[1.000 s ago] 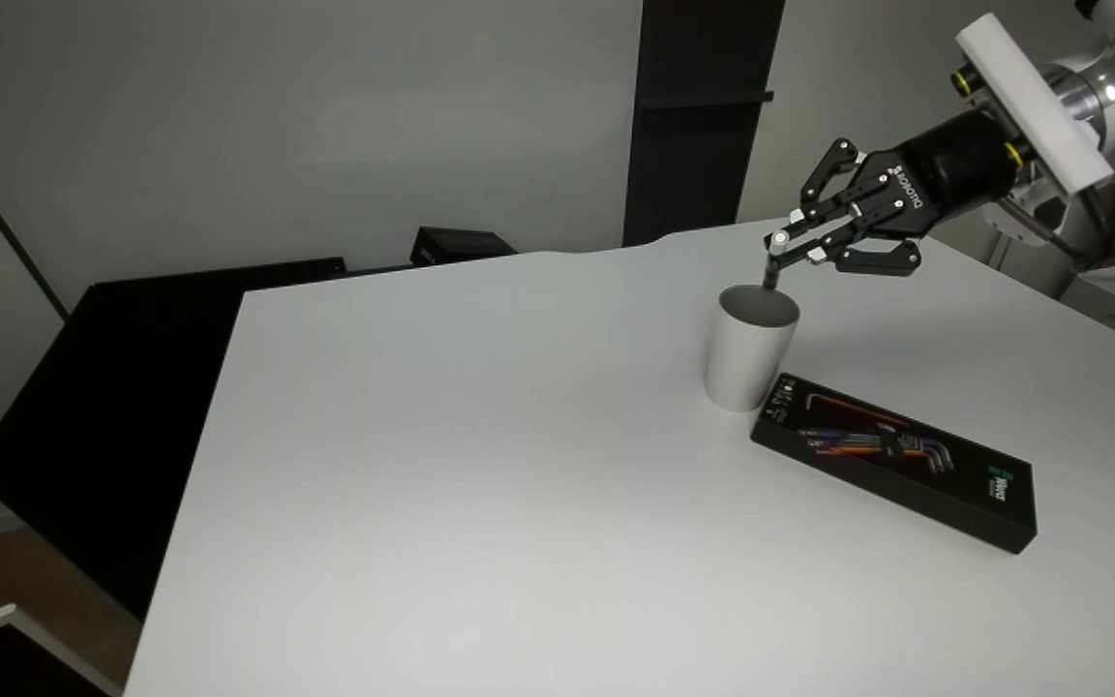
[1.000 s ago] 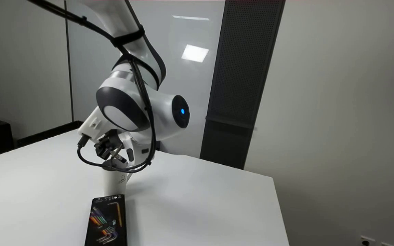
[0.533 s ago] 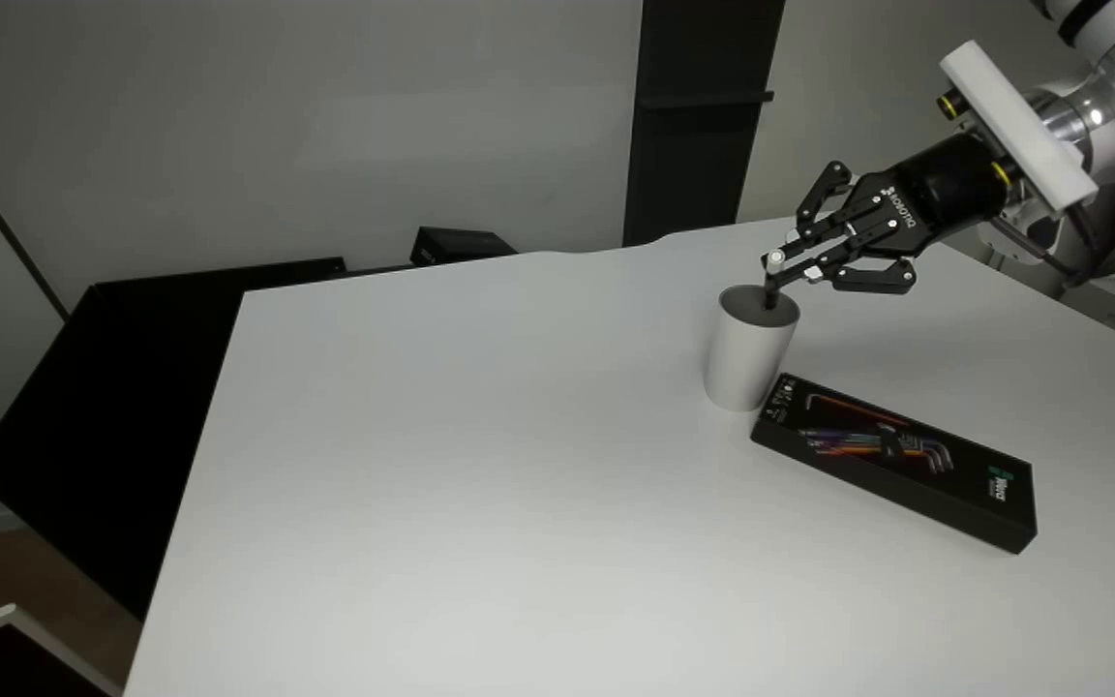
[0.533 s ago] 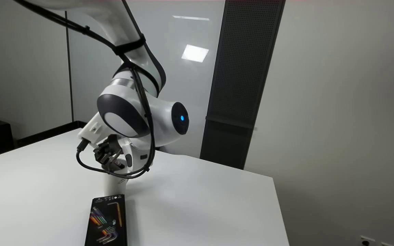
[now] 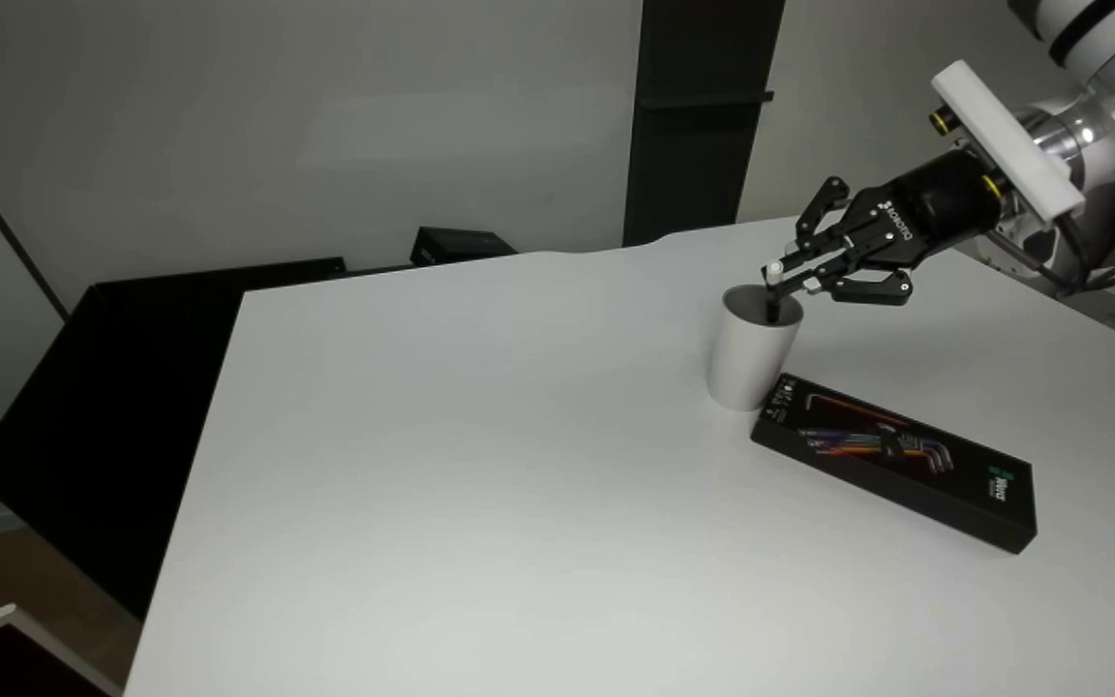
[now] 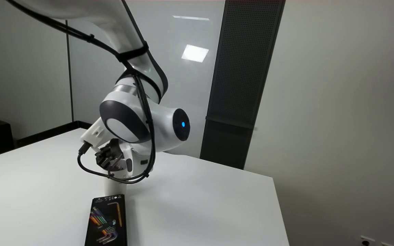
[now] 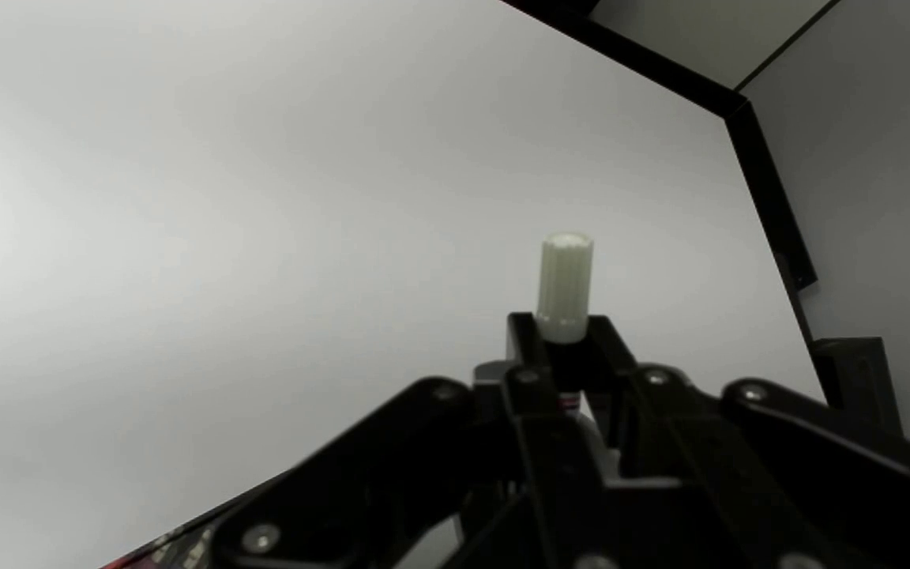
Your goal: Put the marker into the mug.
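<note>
The jaws of the gripper point(image 7: 563, 346) are clenched on the marker point(image 7: 565, 283): white end sticks out above the fingertips, dark end hangs under them, approx. upright. In both exterior views the mug point(image 5: 747, 366) stands below the jaws, and in an exterior view the marker's lower end shows within its mouth; how deep, I cannot tell. So the step now is insertion, task prob. near its end. To do it well: go down slowly, straight along the marker, w/o sideways push, b/c the mug may be light & could slide or tip. Stop before the fingers press on the rim. Then part the jaws only a little, so the marker drops btwn them, and back off w/o hooking the rim. The black box point(image 5: 891, 463) lies below the jaws too, just beside the mug's foot; touching or not, can't tell.
</note>
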Available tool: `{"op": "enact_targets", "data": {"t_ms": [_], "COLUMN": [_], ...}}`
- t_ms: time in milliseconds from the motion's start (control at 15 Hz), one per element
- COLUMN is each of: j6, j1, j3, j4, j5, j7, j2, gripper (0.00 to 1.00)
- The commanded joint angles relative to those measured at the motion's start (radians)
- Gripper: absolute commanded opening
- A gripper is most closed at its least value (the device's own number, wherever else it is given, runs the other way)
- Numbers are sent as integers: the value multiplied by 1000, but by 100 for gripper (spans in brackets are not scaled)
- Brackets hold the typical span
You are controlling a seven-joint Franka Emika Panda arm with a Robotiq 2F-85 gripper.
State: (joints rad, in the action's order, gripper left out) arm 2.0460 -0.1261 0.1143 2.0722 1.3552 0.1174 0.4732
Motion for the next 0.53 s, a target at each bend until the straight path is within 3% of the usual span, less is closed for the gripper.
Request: {"op": "enact_targets", "data": {"t_ms": [0,467], "j6": [11,60], "j1": [5,32], "j3": [3,-2], "j4": [-35,-39], "j5": [13,-12], "j7": [39,23], "j2": [22,-11], "gripper": [54,94]}}
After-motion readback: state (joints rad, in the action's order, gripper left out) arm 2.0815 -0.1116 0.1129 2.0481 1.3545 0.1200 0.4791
